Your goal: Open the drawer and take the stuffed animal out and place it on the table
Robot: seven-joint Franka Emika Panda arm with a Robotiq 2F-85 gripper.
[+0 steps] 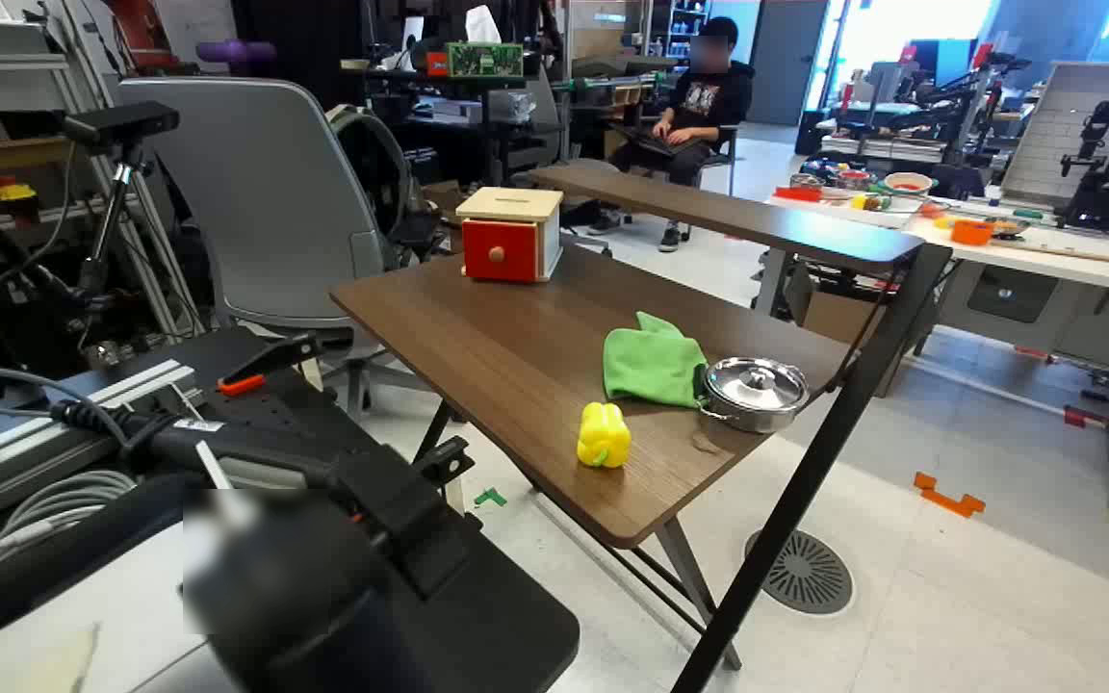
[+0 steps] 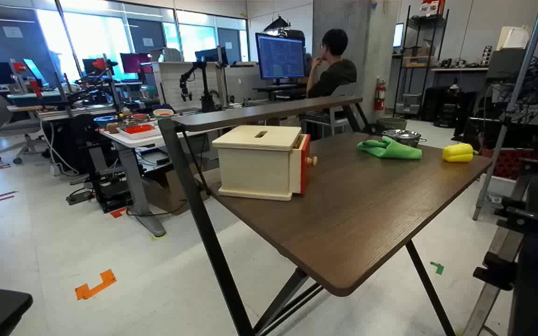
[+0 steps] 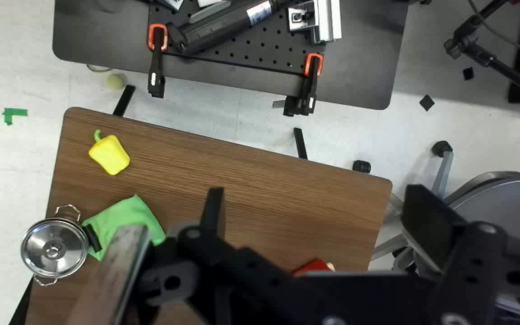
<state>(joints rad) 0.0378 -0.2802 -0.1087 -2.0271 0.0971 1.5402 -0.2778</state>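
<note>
though near edge point(image 2: 252, 221), drawer point(image 1: 516, 243) with elbowroom

1. In an exterior view, camera looks obliquely down on the table point(image 1: 516, 337) at mid-range, from the end with the yellow pepper point(image 1: 605, 435); black bench point(image 1: 516, 616) near left.
2. In an exterior view, camera stands close to the drawer point(image 2: 256, 175), facing diagonally across the table at a shallow downward angle.
3. Wrist view: looks steeply down on the table; gripper point(image 3: 315, 198) in close foreground.
4. Shared by both exterior views: table, drawer and yellow pepper.
</note>
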